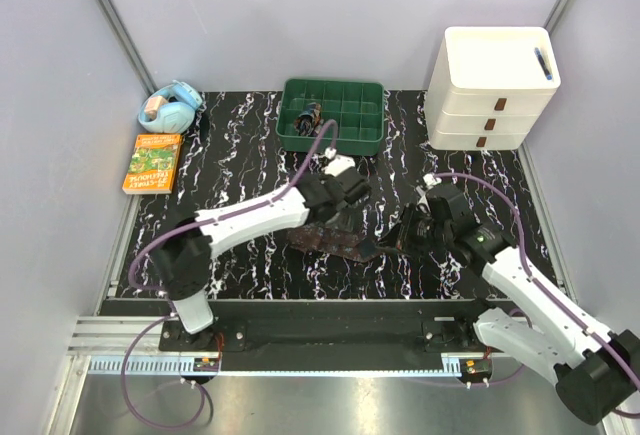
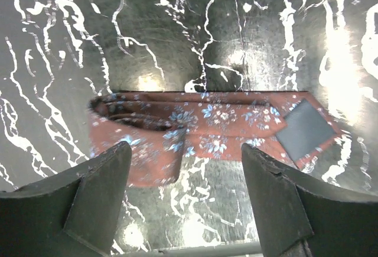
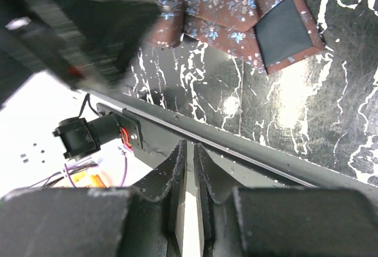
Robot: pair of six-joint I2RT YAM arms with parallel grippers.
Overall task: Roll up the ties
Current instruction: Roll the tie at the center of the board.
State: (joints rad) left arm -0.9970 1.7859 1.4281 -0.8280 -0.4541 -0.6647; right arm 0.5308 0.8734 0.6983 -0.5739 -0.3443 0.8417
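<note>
A dark brown tie (image 1: 330,242) with a light blue and white floral pattern lies loosely folded on the black marbled mat, near its front edge. In the left wrist view the tie (image 2: 201,128) lies flat with its pointed end and grey lining at the right. My left gripper (image 2: 186,192) is open and empty, hovering well above the tie, fingers either side. My right gripper (image 3: 189,168) is shut on nothing, to the right of the tie (image 3: 218,15), over the mat. A rolled tie (image 1: 311,113) sits in the green tray.
A green compartment tray (image 1: 345,133) stands at the back centre. White drawers (image 1: 492,90) stand at the back right. A book (image 1: 152,163) and blue headphones lie at the back left. The metal front rail (image 3: 236,150) runs along the mat's edge.
</note>
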